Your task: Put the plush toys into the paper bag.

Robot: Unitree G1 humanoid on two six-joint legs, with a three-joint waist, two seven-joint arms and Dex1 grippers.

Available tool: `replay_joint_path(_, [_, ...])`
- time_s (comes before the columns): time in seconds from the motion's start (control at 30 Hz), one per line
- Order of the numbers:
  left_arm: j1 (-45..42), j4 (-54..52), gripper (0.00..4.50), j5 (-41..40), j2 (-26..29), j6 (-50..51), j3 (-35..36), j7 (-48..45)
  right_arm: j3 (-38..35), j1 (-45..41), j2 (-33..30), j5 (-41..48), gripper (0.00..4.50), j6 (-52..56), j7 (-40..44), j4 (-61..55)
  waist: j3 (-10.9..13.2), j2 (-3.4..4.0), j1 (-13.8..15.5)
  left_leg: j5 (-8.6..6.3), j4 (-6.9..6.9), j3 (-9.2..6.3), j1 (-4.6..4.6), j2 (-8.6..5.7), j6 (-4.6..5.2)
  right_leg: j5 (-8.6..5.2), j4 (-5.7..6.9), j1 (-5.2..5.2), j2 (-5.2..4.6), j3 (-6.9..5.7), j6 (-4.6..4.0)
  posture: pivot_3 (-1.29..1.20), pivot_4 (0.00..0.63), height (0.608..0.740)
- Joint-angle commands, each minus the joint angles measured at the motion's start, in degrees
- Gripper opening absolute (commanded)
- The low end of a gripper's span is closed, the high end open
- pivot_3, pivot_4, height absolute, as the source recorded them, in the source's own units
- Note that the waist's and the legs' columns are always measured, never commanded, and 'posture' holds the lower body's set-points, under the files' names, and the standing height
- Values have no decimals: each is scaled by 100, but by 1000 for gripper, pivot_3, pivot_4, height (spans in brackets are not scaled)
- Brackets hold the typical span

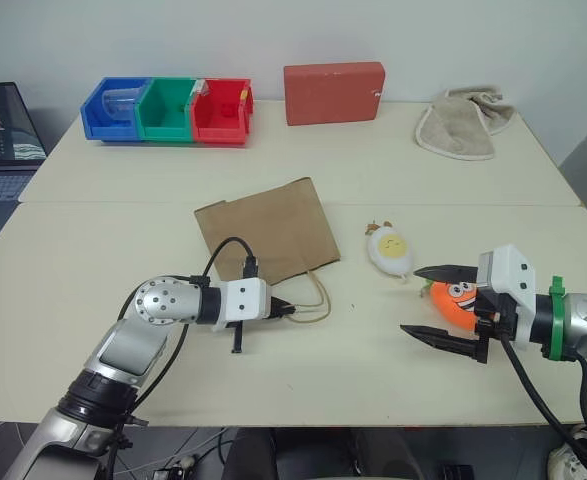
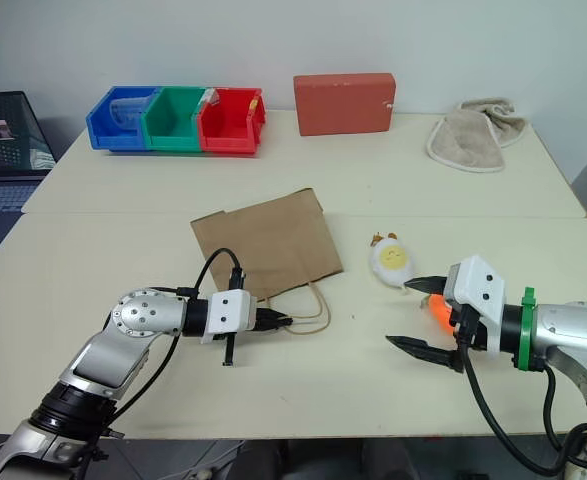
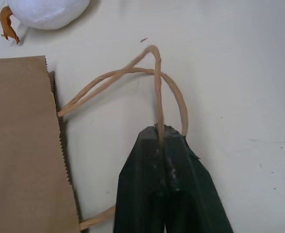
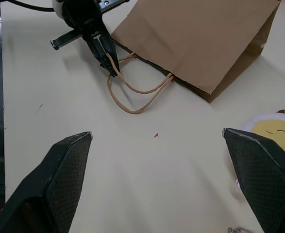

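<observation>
Currently paper bag [image 1: 266, 231] lies flat mid-table, mouth unopened; left gripper [image 3: 160, 136] clenched on one thin handle [image 3: 158, 87] — tearing risk if lifted. Right gripper [image 1: 431, 304] gapes empty beside carrot [image 1: 455, 298]; egg toy [image 1: 390, 250] near, may get nudged.

both eye views looked forward and down from the head over the whole desk [image 1: 93, 330]. the left wrist view sat close above the bag's handles [image 3: 132, 77]. the right wrist view looked low across the desk, sharing the paper bag [image 4: 195, 39] with the others.
</observation>
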Motion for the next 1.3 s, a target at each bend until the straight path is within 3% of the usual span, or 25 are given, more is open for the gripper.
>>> replay_joint_path(0.03, [-128,-216,24,-321,38,266,172,-136,9,-91,50,95,4500,75,-180,-267,0,0,-1,0,0,-1,0,0,0,0,0,0,0,-1,0,0,150,740])
replay_joint_path(0.13, [-381,-560,24,-1149,220,1376,527,-392,288,-300,325,211,4500,236,-452,-322,-1,-4,-18,0,1,-5,0,2,0,0,3,0,3,-4,0,0,150,740])
replay_joint_path(0.23, [-709,-756,0,-1933,317,2433,868,-454,690,-525,565,-18,3942,251,-663,-217,-1,-4,-27,1,2,-10,-1,1,0,-1,7,0,4,-7,2,0,150,740])
replay_joint_path(0.47, [-1093,-698,0,-2676,527,3511,1220,-608,1781,-1212,1297,-709,1473,150,-1085,171,-1,-4,-46,1,2,-15,-2,0,0,-3,16,-6,6,-10,5,0,150,740])
replay_joint_path(0.6, [-1501,-765,0,-3185,404,4148,1431,-381,2969,-1996,2377,-1756,45,-320,-1562,1229,0,-13,-65,1,3,-22,-6,4,0,-1,20,-12,9,-18,0,0,150,740])
replay_joint_path(0.8, [-1637,-891,0,-3340,436,4468,1483,-235,3311,-2592,3595,-2608,45,-894,-2219,2574,0,-13,-66,1,0,-27,-13,2,-2,0,27,-19,6,-23,-2,0,150,740])
replay_joint_path(1.3, [-2108,-695,0,-3705,238,4934,1796,260,3326,-3045,4905,-3791,45,-1888,-3045,4763,0,-13,-49,2,-1,-41,-23,2,-2,2,32,-27,6,-38,-4,0,150,740])
